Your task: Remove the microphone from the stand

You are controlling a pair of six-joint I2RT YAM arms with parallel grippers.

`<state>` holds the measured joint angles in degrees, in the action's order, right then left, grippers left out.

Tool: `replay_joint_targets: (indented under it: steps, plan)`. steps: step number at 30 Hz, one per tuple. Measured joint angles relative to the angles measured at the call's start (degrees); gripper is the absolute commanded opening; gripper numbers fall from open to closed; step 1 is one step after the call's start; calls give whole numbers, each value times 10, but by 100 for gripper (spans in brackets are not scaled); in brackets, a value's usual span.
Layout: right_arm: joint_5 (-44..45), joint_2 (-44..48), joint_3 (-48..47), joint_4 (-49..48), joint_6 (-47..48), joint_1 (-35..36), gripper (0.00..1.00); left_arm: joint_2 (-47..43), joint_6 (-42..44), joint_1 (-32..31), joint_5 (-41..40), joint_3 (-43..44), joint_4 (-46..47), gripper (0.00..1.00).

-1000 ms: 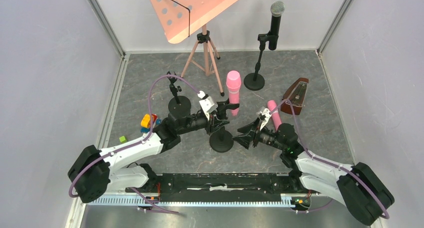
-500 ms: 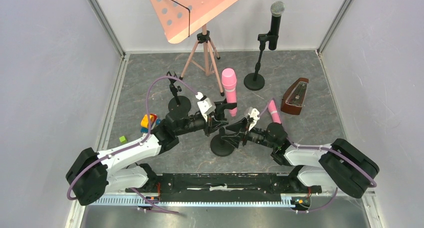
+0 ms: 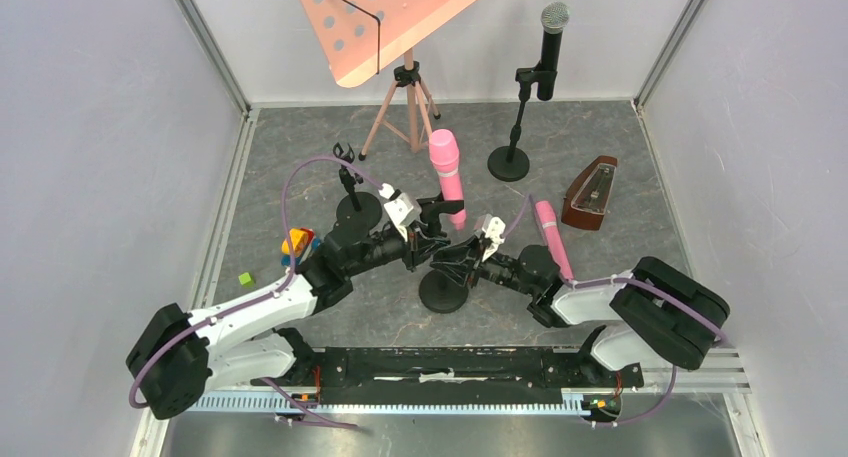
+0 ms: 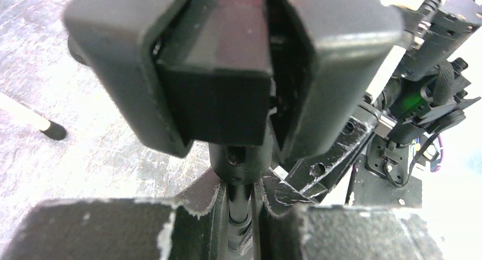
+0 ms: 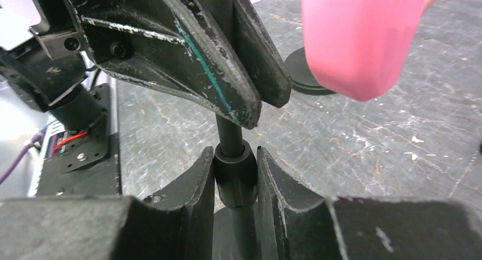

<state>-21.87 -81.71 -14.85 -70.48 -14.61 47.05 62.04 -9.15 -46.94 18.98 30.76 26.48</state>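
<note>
A pink microphone (image 3: 447, 177) sits in the clip of a black stand (image 3: 443, 290) mid-floor, leaning up and to the left. My left gripper (image 3: 427, 243) is shut on the stand's thin pole (image 4: 239, 206) just under the black clip (image 4: 227, 72). My right gripper (image 3: 452, 266) comes in from the right and is shut on the pole's collar (image 5: 235, 179) lower down, above the round base. In the right wrist view the pink microphone (image 5: 358, 38) hangs at the upper right, and the left gripper's fingers (image 5: 187, 49) are just above mine.
A second pink microphone (image 3: 552, 239) lies on the floor by my right arm. A black microphone on its own stand (image 3: 548, 49) is at the back, a metronome (image 3: 590, 192) to the right, an empty stand (image 3: 357, 205), a pink music stand (image 3: 405, 97), and coloured blocks (image 3: 297, 243) to the left.
My right gripper has swung left to the stand and closed on its pole. The stand's top and the pink microphone have shifted left with my left gripper, which stays shut.
</note>
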Motion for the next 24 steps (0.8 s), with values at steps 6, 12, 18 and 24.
replay_joint_targets:
  steps: [6, 12, 18, 24]
  plan:
    - [163, 3, 0, 2, 45, 88, 0, -16, -17, 0, -35, -9, -6, 2]
    - [431, -20, -10, -22, 137, 220, 0, -17, -21, -3, -40, -6, -15, 2]
    - [632, -109, -59, -99, 233, 306, 2, -29, -21, -3, -59, -5, -31, 2]
    - [672, -118, -69, -103, 240, 324, 57, -57, -32, -4, -79, -9, -63, 2]
